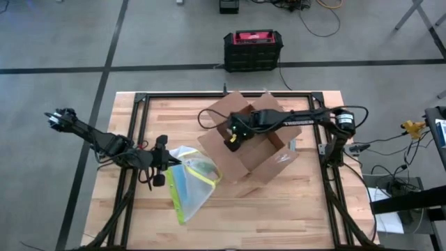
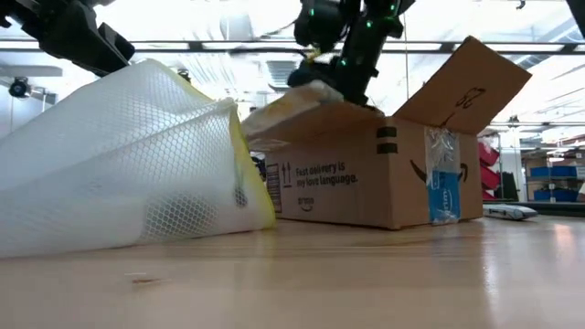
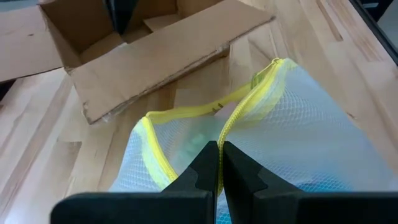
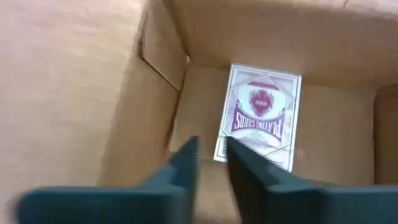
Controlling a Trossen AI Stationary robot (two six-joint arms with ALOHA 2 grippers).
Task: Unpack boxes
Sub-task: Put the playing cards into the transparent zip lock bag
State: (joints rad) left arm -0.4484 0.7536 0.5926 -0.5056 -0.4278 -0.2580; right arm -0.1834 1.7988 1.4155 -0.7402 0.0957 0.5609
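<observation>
Right gripper (image 4: pixel 211 158), fingers closed on nothing, hangs inside the open cardboard box (image 1: pixel 254 143) at frame centre, above a card deck (image 4: pixel 261 115) reading "PLAYING CARDS". Box side reads "Fast delivery is my love language." Left gripper (image 3: pixel 219 163), lower left, is clamped on the yellow-edged mesh pouch (image 1: pixel 188 181).

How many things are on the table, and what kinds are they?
Cardboard box: 1
Mesh pouch with yellow edge: 1
Pack of playing cards, inside the box: 1
Grey tool, beside the box: 1
Total: 4
</observation>
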